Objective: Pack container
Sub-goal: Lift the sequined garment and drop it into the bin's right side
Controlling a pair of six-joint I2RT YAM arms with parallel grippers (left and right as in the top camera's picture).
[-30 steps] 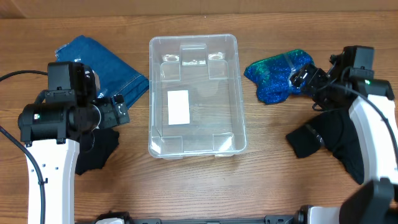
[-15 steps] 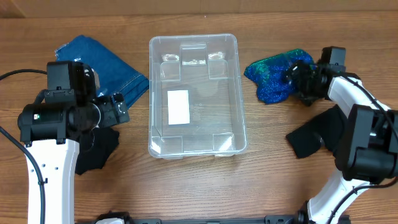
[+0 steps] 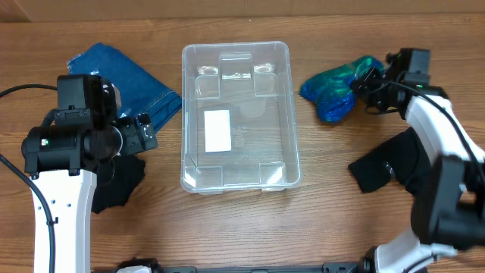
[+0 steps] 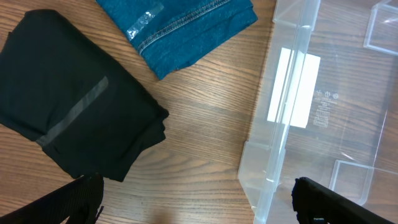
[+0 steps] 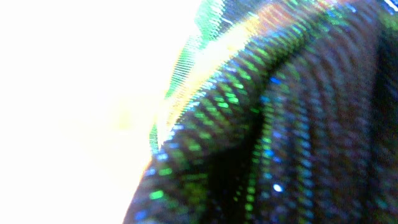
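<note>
The clear container (image 3: pixel 236 48) stands mid-table with only its white label (image 3: pixel 217 130) showing inside; its near wall (image 4: pixel 273 143) fills the right of the left wrist view. A shimmering blue-green cloth (image 3: pixel 333 87) lies bunched to its right. My right gripper (image 3: pixel 369 82) is shut on that cloth's right end. The cloth (image 5: pixel 280 124) covers about the right half of the right wrist view and hides the fingers. My left gripper (image 3: pixel 148 135) hovers left of the container, open over bare wood (image 4: pixel 199 199), with nothing between its fingers (image 4: pixel 329 202).
A folded denim piece (image 3: pixel 125 76) lies at the back left, also in the left wrist view (image 4: pixel 180 25). A black garment (image 3: pixel 121 182) sits under the left arm (image 4: pixel 68 124). Another black garment (image 3: pixel 394 167) lies at the right, under the right arm.
My right gripper reached into the blue-green cloth and closed on it, and the cloth has bunched up toward the gripper. The left arm has not moved.
</note>
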